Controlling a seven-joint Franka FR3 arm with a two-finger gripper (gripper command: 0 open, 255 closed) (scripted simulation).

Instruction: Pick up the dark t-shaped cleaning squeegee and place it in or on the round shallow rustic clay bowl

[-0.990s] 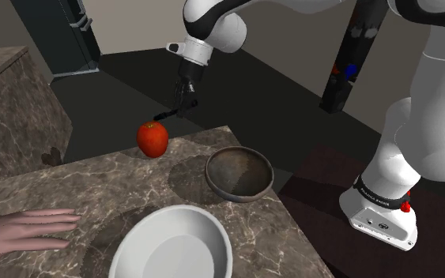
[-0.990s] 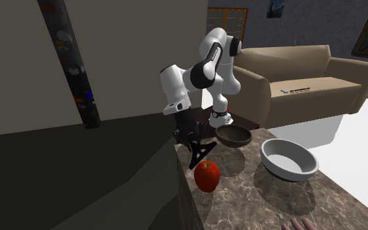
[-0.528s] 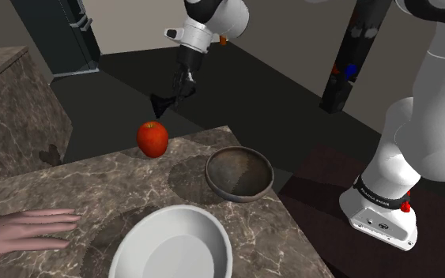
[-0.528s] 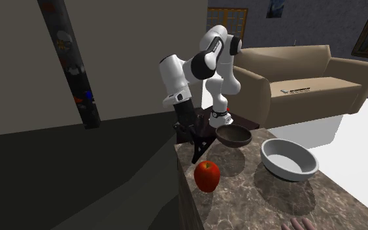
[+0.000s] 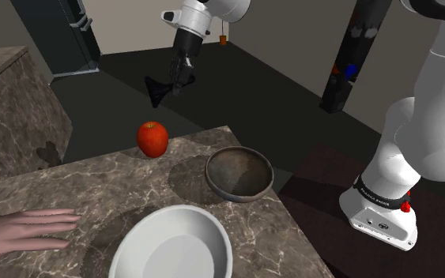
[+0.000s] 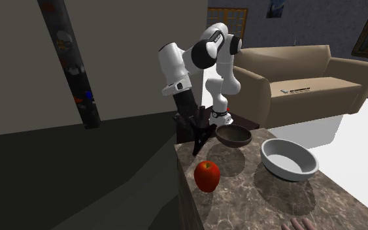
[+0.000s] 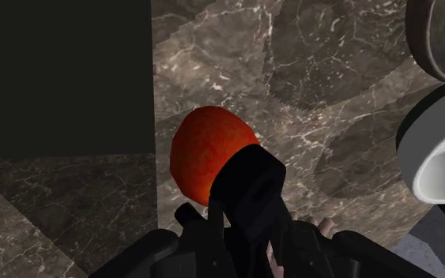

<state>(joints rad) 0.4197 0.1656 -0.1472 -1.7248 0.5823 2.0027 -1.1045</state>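
The dark T-shaped squeegee [image 5: 159, 88] hangs in the air, clasped by my black gripper [image 5: 182, 77], high above the counter's far edge. In the second exterior view the gripper [image 6: 191, 121] holds the squeegee [image 6: 200, 134] above and behind the red apple [image 6: 206, 176]. The round brown clay bowl [image 5: 239, 173] sits on the marble counter, to the shoulder view's right of the apple [image 5: 152, 138] and apart from the gripper. In the wrist view the squeegee [image 7: 248, 193] stands between the fingers of the gripper [image 7: 244, 231], with the apple [image 7: 203, 154] below it and the bowl's rim [image 7: 438, 47] off to the side.
A large white bowl [image 5: 173, 245] stands at the counter's near side, close to the clay bowl. A human-like hand [image 5: 23, 229] lies on the counter at the shoulder view's left. The counter edge [image 6: 182, 180] drops off beside the apple. A beige sofa [image 6: 300, 85] stands behind.
My gripper has risen with the squeegee, moving up and slightly to the shoulder view's left, away from the apple. The bowls and apple have stayed put.
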